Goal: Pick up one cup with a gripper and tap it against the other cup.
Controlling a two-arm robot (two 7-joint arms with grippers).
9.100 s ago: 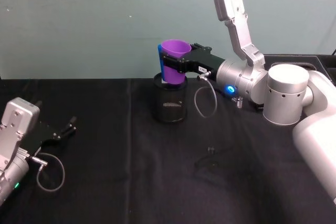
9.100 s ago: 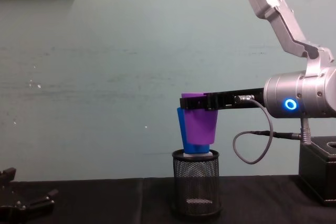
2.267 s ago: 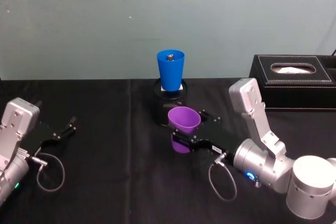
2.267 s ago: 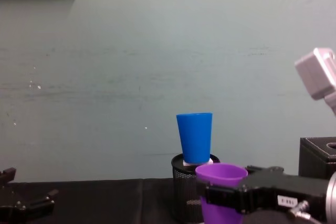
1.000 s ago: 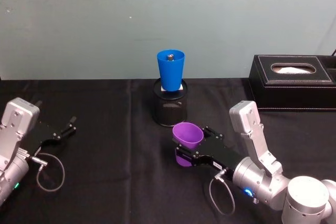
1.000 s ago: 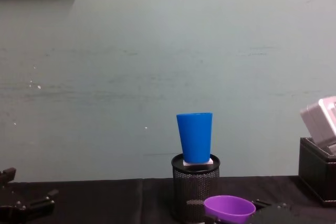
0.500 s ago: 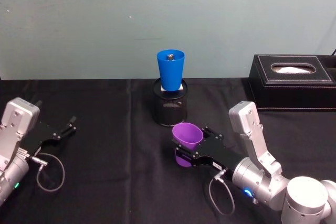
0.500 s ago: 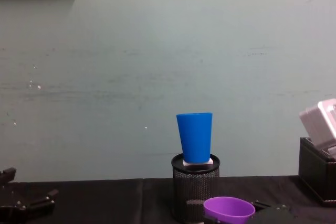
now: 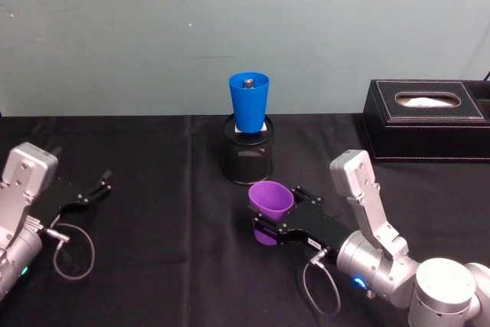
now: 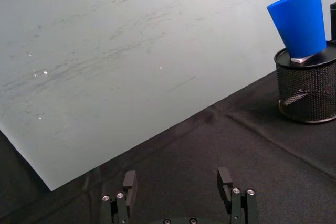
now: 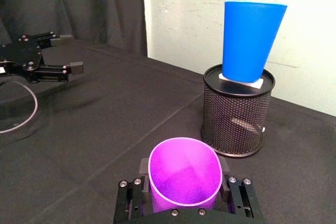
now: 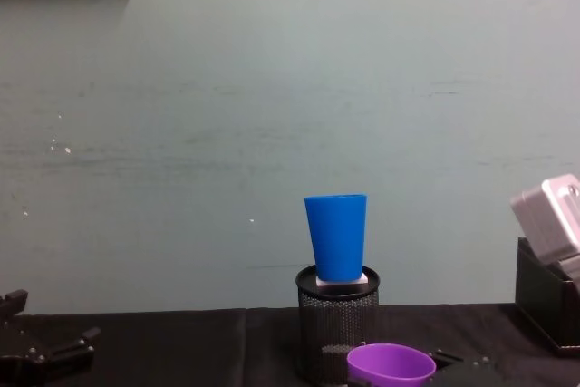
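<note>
- Setting: teal wall behind; black-cloth table (image 9: 153,266) carries all items.
- Blue cup (image 9: 249,103): upright on a white block atop the mesh holder (image 9: 247,157), center-rear of table. Small dark object lies inside it (head view).
- Purple cup (image 9: 270,203): upright, low over the table, in front of the holder and apart from it, well below the blue cup.
- Right pincer (image 9: 269,229): pinching the purple cup, one jaw each side of its upper body (right wrist view); cup mouth faces up.
- Left pincer (image 9: 93,188): parked at table's left edge, jaws spread, nothing between them.
- Tissue box (image 9: 426,119): rear right, clear of the work.
- Step in hand (judged): cup is grasped; no contact w/ blue cup at this moment.
- Next move (judged): open right pincer and release purple cup on the table; the tap is already made. Blue cup sits on a narrow perch, so a knock may topple it.
</note>
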